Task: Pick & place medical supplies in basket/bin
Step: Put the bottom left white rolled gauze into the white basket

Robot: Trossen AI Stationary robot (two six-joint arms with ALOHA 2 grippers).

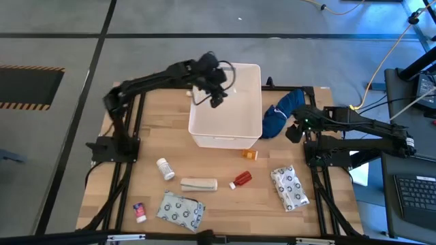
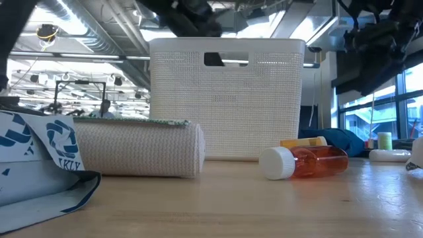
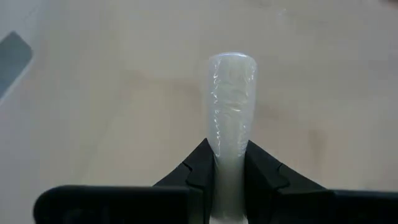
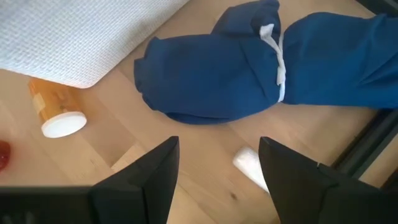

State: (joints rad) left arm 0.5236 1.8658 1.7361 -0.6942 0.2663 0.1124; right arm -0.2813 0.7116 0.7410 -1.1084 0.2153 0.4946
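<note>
Wooden table (image 1: 225, 204) on a dark frame, grey floor around it; the low view looks into a bright hall with a glazed roof.

Left jaws (image 1: 216, 97): over the open bin (image 1: 253, 85), above its left half. Clamped on a small clear tube (image 3: 231, 99). In the left wrist view the tube's long axis runs straight out from between the fingers (image 3: 199, 171), its rounded tip pointing away from them, and the pale bin floor fills the view beyond. So the bin lies directly under the tube, with no wall between. Judgement: the coming move is a release; it turns only on the tube being inside the rim, and it appears to be.

Right jaws (image 4: 217, 165): apart, holding nothing, well above the table at the bin's right side. Just ahead of them lies a dark blue cloth (image 4: 261, 59); a small white object (image 4: 250, 163) sits between the fingers on the wood, identity unclear. An orange vial (image 4: 55, 109) lies off to one side near the bin's corner.

Remaining supplies on the table, all on the near side of the bin from both jaws: pill bottle (image 1: 165, 168), bandage roll (image 1: 199, 184), red vial (image 1: 241, 180), two dotted packets (image 1: 180, 208) (image 1: 289, 187), small tube (image 1: 139, 212). The right arm is nearer the right packet; the left arm is nearer the bottle.
</note>
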